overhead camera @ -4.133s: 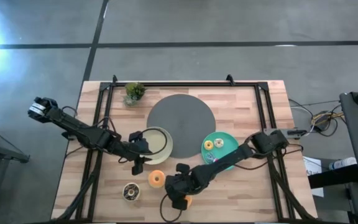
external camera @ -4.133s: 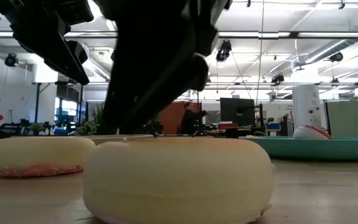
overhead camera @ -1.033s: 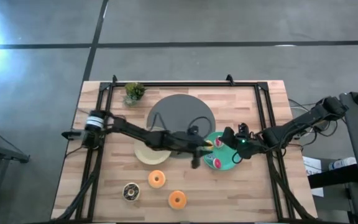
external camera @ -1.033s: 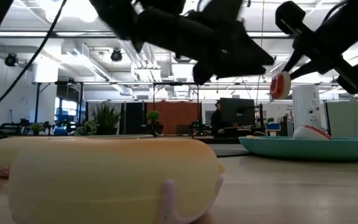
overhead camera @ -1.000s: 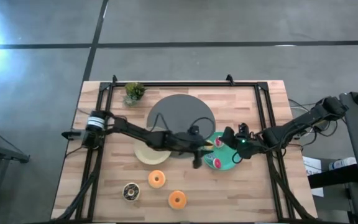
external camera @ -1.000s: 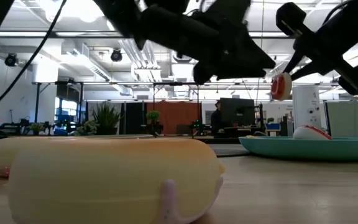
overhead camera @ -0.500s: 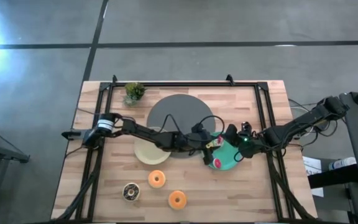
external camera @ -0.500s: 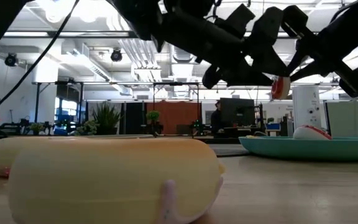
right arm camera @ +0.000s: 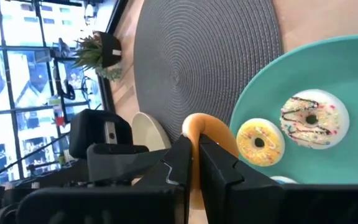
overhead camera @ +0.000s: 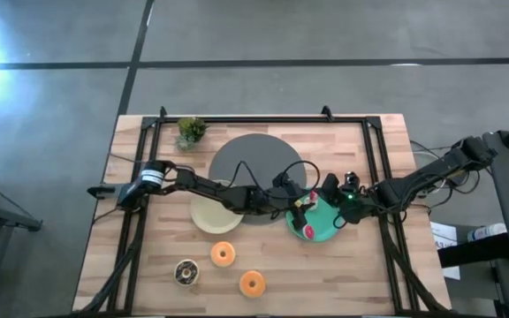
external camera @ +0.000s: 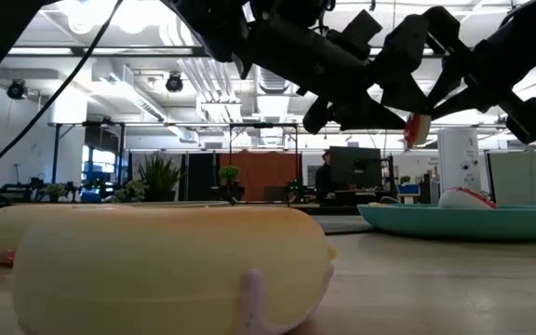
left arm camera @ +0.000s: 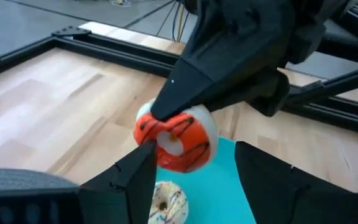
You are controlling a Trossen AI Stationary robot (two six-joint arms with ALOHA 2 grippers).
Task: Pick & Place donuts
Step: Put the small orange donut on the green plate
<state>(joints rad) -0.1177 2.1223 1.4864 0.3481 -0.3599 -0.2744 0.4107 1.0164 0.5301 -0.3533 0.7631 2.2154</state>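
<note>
Wooden planks of the counter (overhead camera: 148,274) are filling the middle of the high view, with grey floor all around. Near its centre a large dark grey disc (overhead camera: 256,159) is lying, a cream plate (overhead camera: 206,216) is sitting at its lower left, and a teal plate (overhead camera: 321,227) at its lower right. A small potted plant (overhead camera: 190,131) is standing toward the upper left of the counter.

Over the teal plate the two arms are meeting. The right gripper (left arm camera: 166,127) is reaching in from the right edge, its fingers pinching a red-frosted donut (left arm camera: 176,138) on edge above the plate. The left gripper (left arm camera: 191,171) is stretching in from the left, its fingers spread wide to either side of that donut without closing on it.

On the teal plate a yellow donut (right arm camera: 260,142) and a white donut with dark drizzle (right arm camera: 309,118) are lying side by side, and another red-topped donut (overhead camera: 307,231) is resting near its lower rim. In the lower part of the high view two orange donuts (overhead camera: 223,254) are lying on the bare counter, with a chocolate-brown donut (overhead camera: 185,271) to their left.
</note>
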